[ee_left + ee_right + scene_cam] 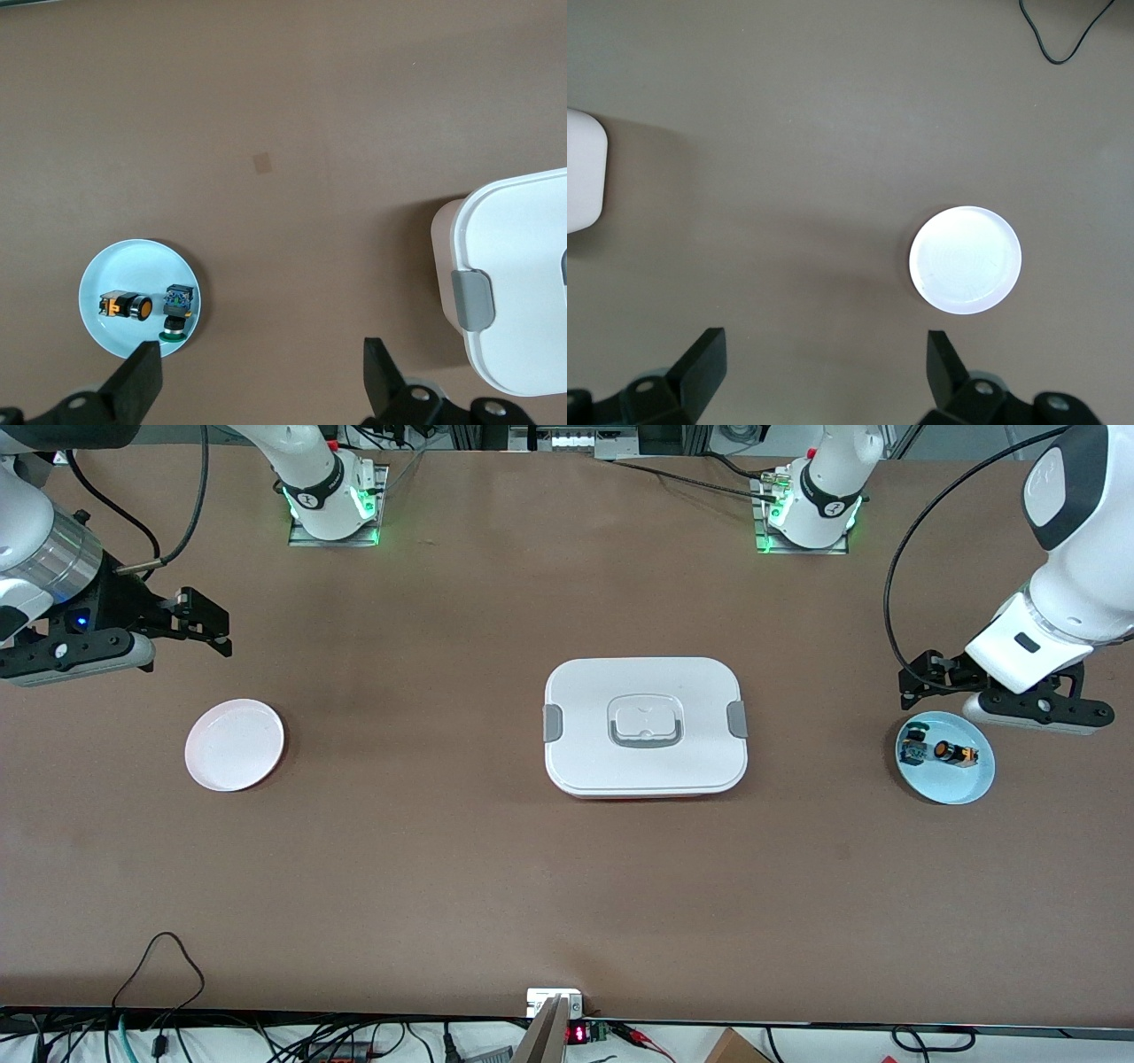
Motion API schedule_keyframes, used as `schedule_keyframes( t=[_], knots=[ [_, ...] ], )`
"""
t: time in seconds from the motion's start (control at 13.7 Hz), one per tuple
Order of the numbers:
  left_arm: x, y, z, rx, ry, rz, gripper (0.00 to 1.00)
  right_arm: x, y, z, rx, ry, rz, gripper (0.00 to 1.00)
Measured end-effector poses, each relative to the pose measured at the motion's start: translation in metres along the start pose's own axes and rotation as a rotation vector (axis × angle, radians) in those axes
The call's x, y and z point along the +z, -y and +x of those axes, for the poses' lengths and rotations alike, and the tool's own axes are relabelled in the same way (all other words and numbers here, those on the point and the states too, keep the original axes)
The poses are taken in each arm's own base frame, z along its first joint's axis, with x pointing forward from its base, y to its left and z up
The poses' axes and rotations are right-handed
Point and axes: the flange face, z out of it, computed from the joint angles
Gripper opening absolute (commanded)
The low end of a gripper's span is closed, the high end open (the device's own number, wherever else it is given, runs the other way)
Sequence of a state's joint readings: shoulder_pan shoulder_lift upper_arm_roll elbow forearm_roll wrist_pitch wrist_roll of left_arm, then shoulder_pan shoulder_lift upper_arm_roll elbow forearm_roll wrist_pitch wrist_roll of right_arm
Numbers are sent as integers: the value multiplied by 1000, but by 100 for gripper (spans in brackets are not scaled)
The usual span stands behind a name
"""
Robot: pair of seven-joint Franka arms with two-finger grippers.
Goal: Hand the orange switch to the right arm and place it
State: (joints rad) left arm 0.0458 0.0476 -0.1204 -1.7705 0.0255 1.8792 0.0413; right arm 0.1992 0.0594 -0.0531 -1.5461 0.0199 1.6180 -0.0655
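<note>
The orange switch (952, 754) (127, 306), a stubby black part with orange sides, lies on its side in a small light-blue plate (961, 786) (124, 266) at the left arm's end of the table. My left gripper (1005, 704) (263, 376) hangs open and holds nothing, over the table just beside that plate's rim. The right arm's gripper (111, 654) (826, 367) is also open and holds nothing, over bare table at its own end, close to a white plate (235, 744) (966, 259).
A blue-green and black part (914, 746) (178, 310) shares the blue plate with the switch. A white lidded box with grey clips (645, 726) (523, 283) stands mid-table between the two plates. Cables (164, 957) lie along the table's front edge.
</note>
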Motion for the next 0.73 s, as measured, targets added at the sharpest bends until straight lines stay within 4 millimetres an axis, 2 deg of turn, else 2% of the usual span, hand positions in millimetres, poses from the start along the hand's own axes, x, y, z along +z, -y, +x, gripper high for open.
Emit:
schedule_keyframes(
  t=[0.22, 0.51, 0.73],
  knots=[
    [7, 1, 2, -1, 11, -2, 100, 0, 0, 0, 0, 0, 0, 100],
    [11, -11, -3, 18, 61, -5, 100, 0, 0, 0, 0, 0, 0, 100],
    [12, -5, -4, 8, 73, -5, 100, 0, 0, 0, 0, 0, 0, 100]
  ],
)
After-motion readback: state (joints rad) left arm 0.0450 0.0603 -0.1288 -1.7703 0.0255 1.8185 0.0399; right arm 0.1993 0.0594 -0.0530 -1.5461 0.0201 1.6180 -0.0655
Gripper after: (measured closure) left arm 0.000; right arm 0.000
